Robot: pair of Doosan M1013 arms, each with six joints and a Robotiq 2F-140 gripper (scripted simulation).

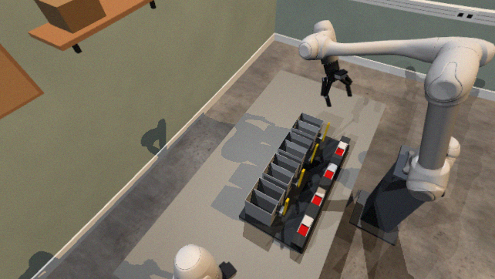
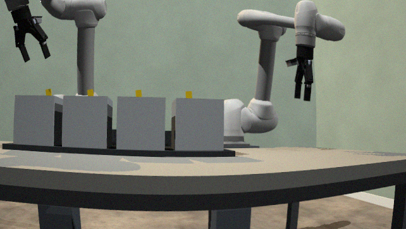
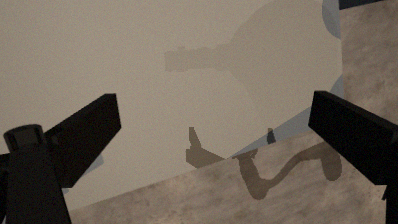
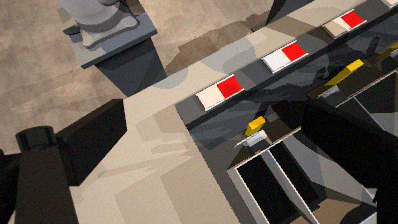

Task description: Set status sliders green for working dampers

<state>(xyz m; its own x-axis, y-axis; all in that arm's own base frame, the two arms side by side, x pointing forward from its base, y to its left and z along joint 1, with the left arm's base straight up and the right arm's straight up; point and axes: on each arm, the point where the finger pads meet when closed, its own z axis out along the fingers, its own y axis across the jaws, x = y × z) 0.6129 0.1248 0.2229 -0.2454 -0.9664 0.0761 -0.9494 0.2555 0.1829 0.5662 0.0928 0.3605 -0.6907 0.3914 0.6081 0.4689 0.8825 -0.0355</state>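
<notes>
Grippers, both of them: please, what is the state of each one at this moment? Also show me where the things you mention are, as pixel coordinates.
Left gripper (image 2: 302, 97) (image 3: 215, 107): open, nothing between the fingers.
Right gripper (image 1: 339, 99) (image 2: 36, 59) (image 4: 214, 114): open, also holding nothing.
</notes>
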